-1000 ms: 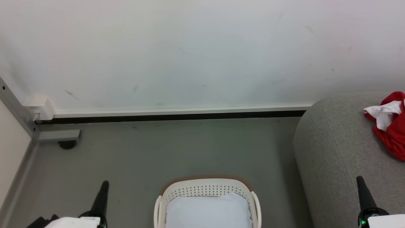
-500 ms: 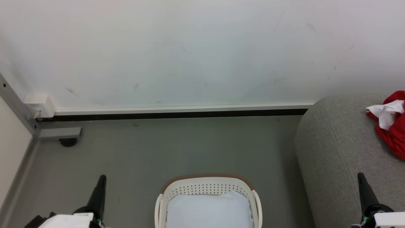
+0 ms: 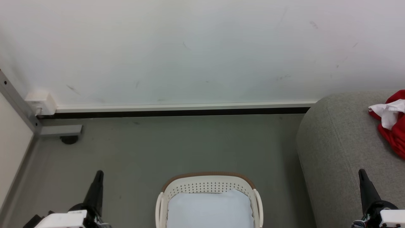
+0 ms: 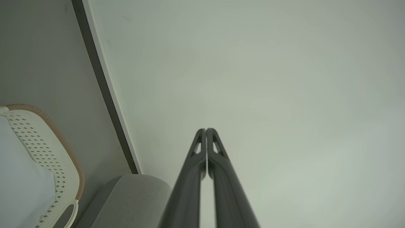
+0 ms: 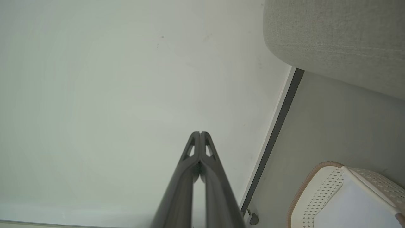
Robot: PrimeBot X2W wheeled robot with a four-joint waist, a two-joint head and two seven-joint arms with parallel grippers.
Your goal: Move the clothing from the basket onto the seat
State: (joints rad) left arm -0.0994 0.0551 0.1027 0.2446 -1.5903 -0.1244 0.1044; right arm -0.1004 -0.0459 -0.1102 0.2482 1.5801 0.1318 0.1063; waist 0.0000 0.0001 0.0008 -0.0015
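In the head view, the clothing (image 3: 393,131) is seen as a crumpled red heap with a white panel, lying on the seat (image 3: 332,142) at the right edge. The basket (image 3: 205,188) stands on the floor (image 3: 177,145) at bottom centre, just beside the seat. Inside it a pale mass (image 3: 208,209) is seen and no red; whether this is a lining or another garment cannot be told, and the near part of the basket is cut off. The left hand (image 3: 99,173) and the right hand (image 3: 361,172) are raised at either side, each well apart from the basket and empty.

In the left wrist view, the left hand (image 4: 206,129) is shown pressed closed on nothing and aimed at the wall (image 4: 269,79). The basket (image 4: 60,152) and a corner of the seat (image 4: 136,196) are seen at lower left.

In the right wrist view, the right hand (image 5: 200,133) is likewise closed and empty. The seat (image 5: 332,41) appears at upper right, the basket (image 5: 319,186) at lower right.

The transfer is judged largely or wholly done, since red fabric is seen on the seat and none in the basket.
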